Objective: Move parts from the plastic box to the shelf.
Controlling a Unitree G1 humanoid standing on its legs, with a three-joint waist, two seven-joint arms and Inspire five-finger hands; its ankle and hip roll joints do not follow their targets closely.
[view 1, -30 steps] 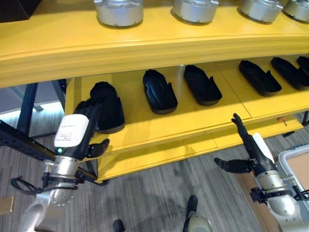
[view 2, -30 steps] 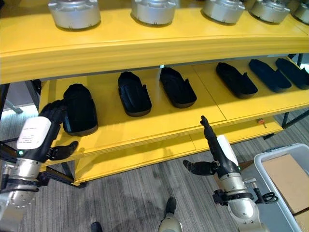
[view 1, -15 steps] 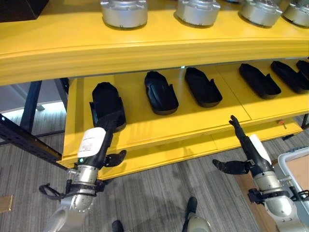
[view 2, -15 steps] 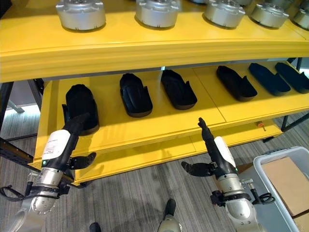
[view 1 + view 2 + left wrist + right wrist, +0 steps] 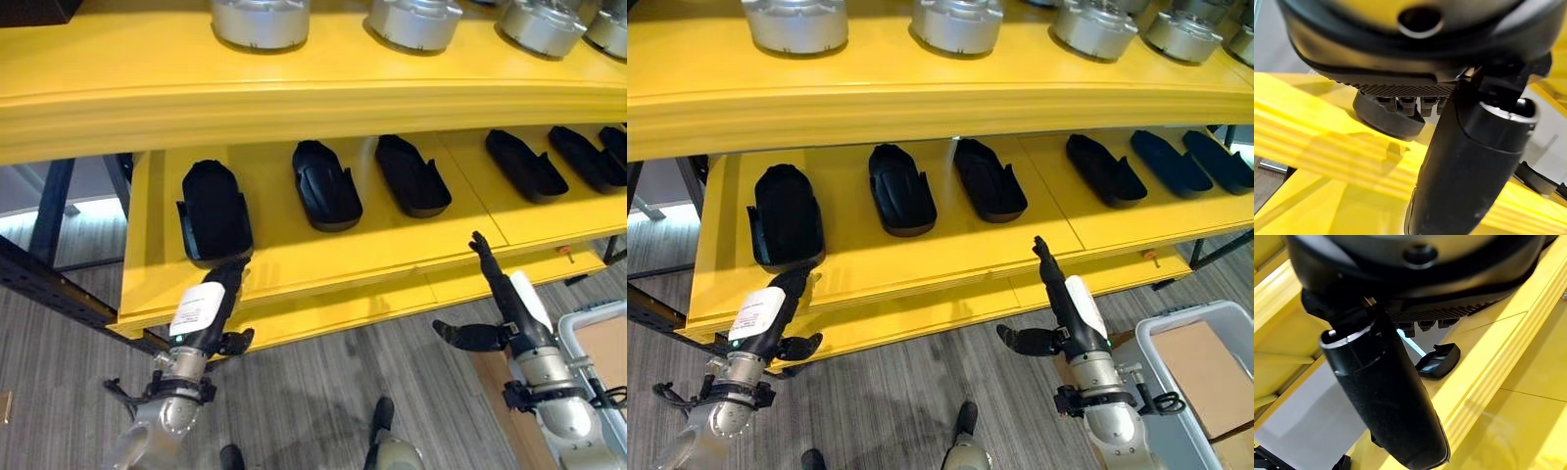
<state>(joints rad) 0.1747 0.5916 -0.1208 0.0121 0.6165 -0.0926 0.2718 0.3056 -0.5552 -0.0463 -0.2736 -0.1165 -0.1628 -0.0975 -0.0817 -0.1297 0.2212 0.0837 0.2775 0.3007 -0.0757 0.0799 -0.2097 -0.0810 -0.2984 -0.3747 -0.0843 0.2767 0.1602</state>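
Left hand [image 5: 211,304], right hand [image 5: 1058,294]: fingers straight, empty, before yellow shelf [image 5: 921,245]; right eye view adds plastic box [image 5: 1190,377]

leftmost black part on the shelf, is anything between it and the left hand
Nothing visible. The left hand hangs open at the front edge of the yellow shelf, just below the leftmost black part, with no bare shelf between them. The right hand is open too.
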